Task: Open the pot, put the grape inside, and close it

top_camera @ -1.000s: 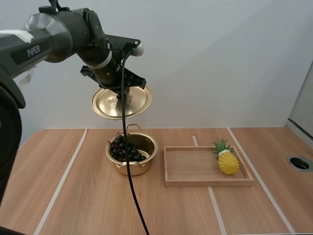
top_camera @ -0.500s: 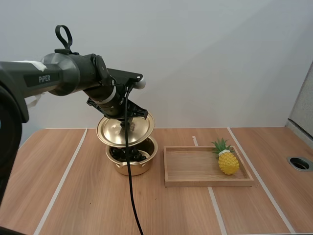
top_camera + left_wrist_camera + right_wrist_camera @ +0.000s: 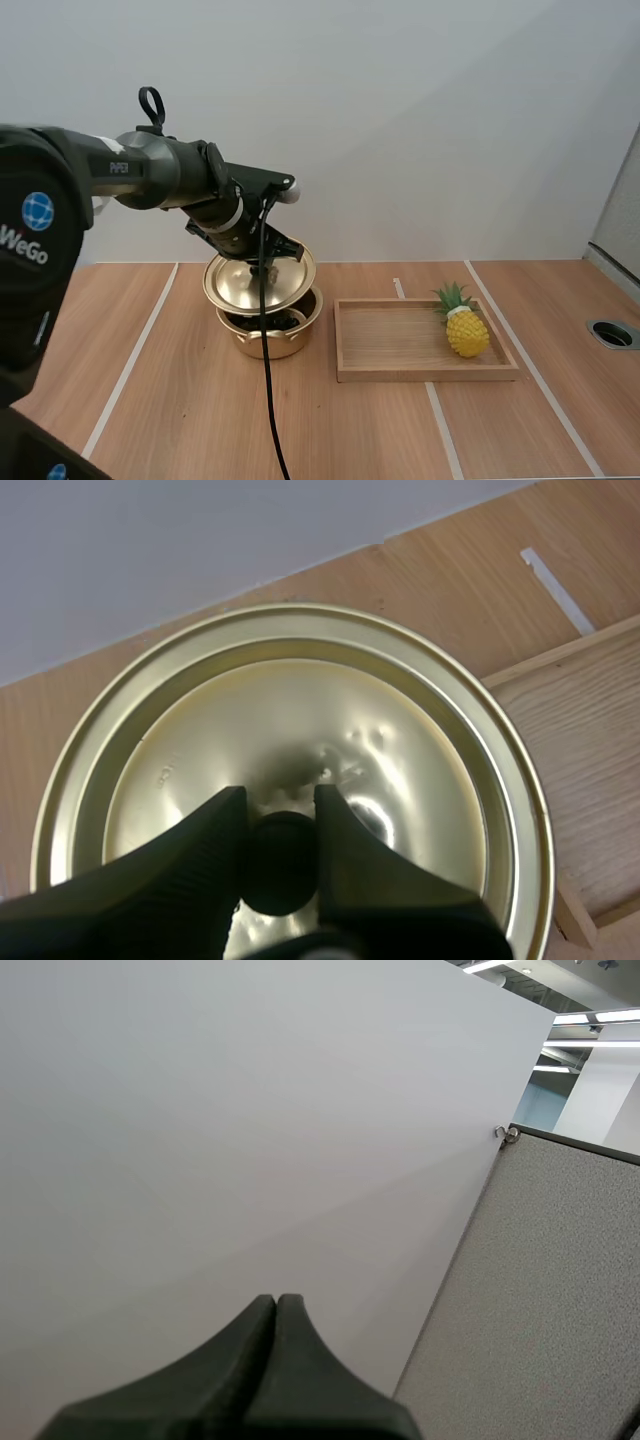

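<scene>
My left gripper (image 3: 280, 815) is narrowed onto the lid's black knob (image 3: 280, 868), with one ribbed finger pressed against each side of it. The left wrist view looks down at a slant on the lid (image 3: 400, 730). It is a round disc of thin brass-coloured metal with a raised rim ring and a shallow dome. The dome is glossy, with a few small dents near the knob.

The high view shows the height. The left gripper (image 3: 262, 262) holds the lid (image 3: 235, 282) low over the pot (image 3: 295, 332). The lid is tilted so its top faces the camera. I cannot tell whether its rim touches the pot.

The pot is the same gold metal, with small side handles, and stands on the wooden table (image 3: 180, 400). The grapes (image 3: 283, 320) lie inside it and show as a dark cluster in the gap under the lid.

Just to the right of the pot is a wooden tray (image 3: 430, 375), rectangular with low walls. A yellow pineapple (image 3: 466, 330) stands at its far right end. A corner of the tray (image 3: 590, 760) also shows beside the lid in the left wrist view.

My right gripper (image 3: 277, 1305) is raised against a plain wall, its fingers pressed together into one dark wedge and holding nothing.
</scene>
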